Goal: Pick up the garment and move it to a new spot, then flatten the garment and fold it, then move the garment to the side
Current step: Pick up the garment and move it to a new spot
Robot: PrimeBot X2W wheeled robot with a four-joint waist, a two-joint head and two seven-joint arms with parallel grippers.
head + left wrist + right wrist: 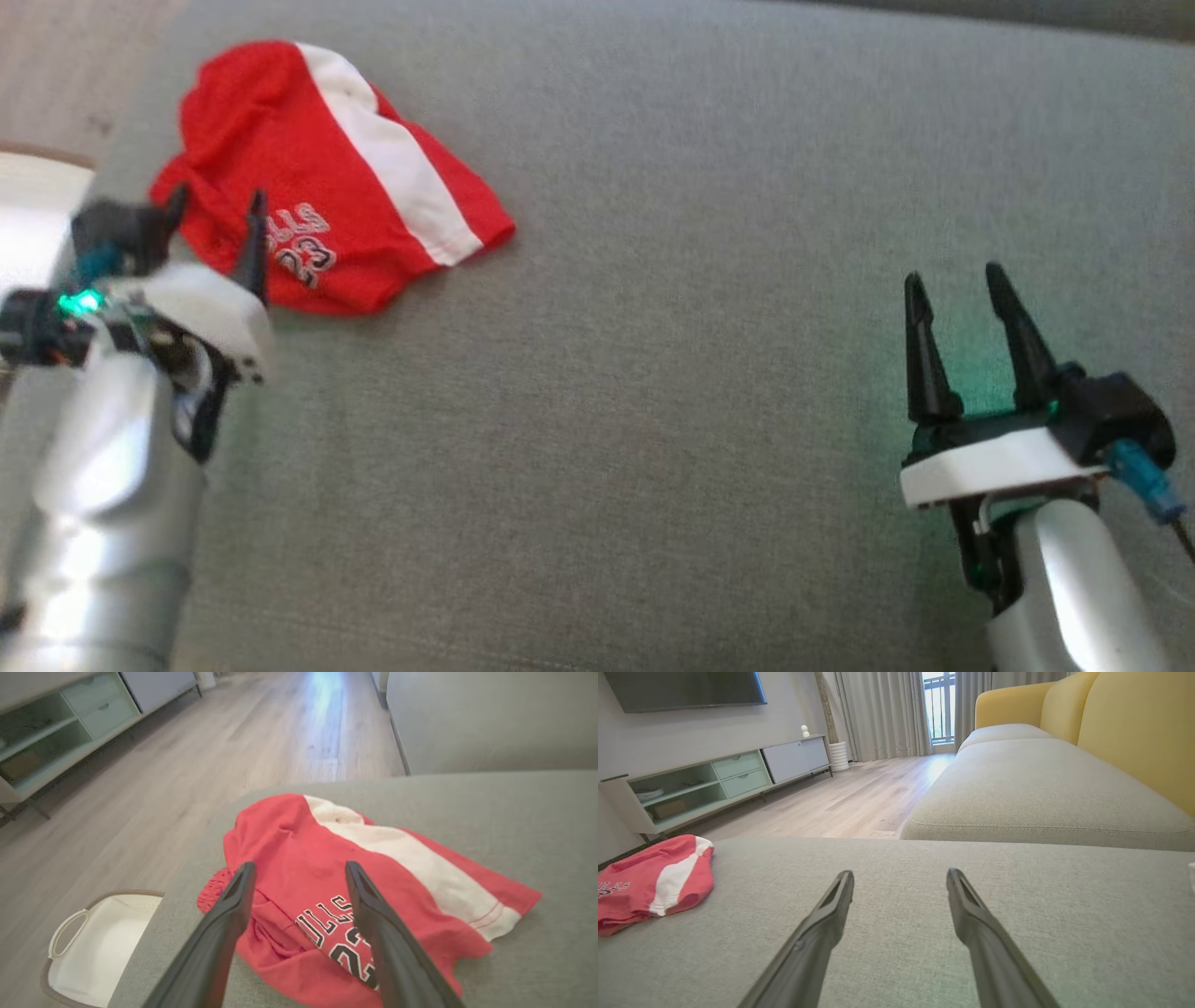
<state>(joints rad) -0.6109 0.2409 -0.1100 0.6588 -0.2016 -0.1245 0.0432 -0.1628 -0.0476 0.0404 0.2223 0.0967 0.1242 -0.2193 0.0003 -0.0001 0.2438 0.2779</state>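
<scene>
The garment is a pair of red shorts with a white stripe and printed lettering. It lies crumpled and partly doubled over on the grey seat, near the seat's far left corner. The floor and a white basket lie just past that edge.

Handling, as judged: light, soft, limp cloth. It will sag and drape from any single hold, and it is not fragile. Expect it to drag on the upholstery rather than slide freely. A pinch into the bunched middle would likely gather several layers and hinder flattening.

Hold points, as judged: take a free edge or corner. The near hem beside the lettering is closest. The corner at the stripe's right end lies flat and exposed.

The left jaws are open and empty, aimed over the near hem, with the lettering between the fingers. Contact with the cloth cannot be determined. The right jaws are open and empty, low over bare seat, well apart from the garment.
</scene>
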